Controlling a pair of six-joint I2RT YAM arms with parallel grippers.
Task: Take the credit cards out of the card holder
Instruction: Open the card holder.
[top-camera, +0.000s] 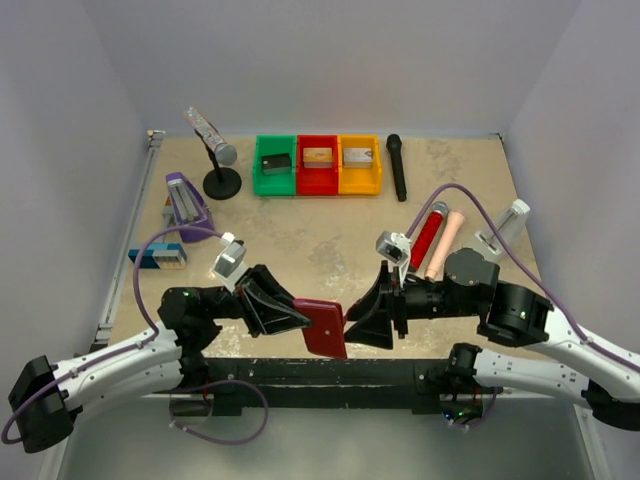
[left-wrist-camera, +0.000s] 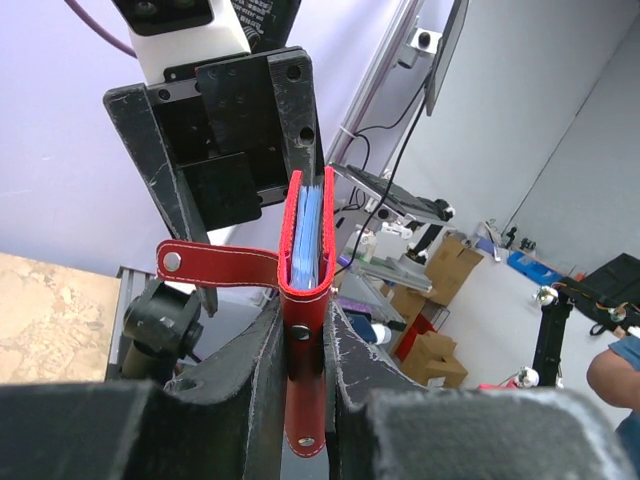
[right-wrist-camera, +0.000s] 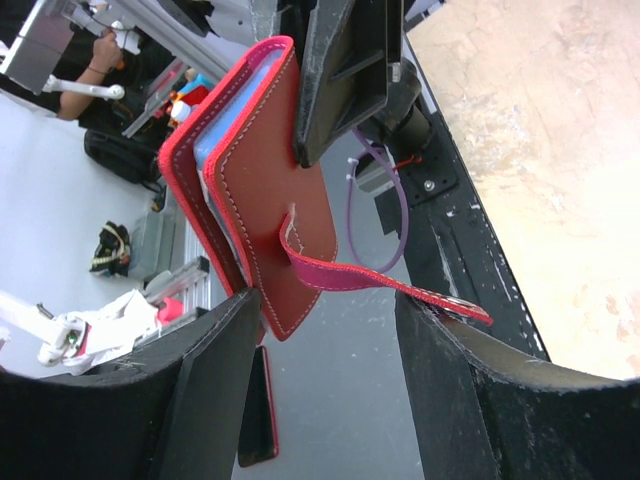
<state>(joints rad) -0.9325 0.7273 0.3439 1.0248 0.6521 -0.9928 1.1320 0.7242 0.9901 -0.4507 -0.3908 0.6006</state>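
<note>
The dark red card holder (top-camera: 325, 326) hangs in the air over the table's near edge, clamped edge-on between the fingers of my left gripper (top-camera: 300, 318). In the left wrist view the holder (left-wrist-camera: 305, 360) is pinched in the gripper (left-wrist-camera: 305, 330); its light blue inside (left-wrist-camera: 308, 225) shows at the top and its strap (left-wrist-camera: 215, 265) sticks out left. My right gripper (top-camera: 362, 318) is open right beside it. In the right wrist view the gripper (right-wrist-camera: 325, 300) straddles the holder's lower corner (right-wrist-camera: 270, 200), and the strap (right-wrist-camera: 380, 280) lies across one finger (right-wrist-camera: 480, 390). No credit cards show.
At the back stand green (top-camera: 274, 165), red (top-camera: 318, 165) and yellow (top-camera: 360, 163) bins holding small blocks, with a black microphone (top-camera: 397, 167) beside them. A red microphone (top-camera: 427, 238) lies right, a microphone stand (top-camera: 222, 182) and a purple device (top-camera: 185, 205) left.
</note>
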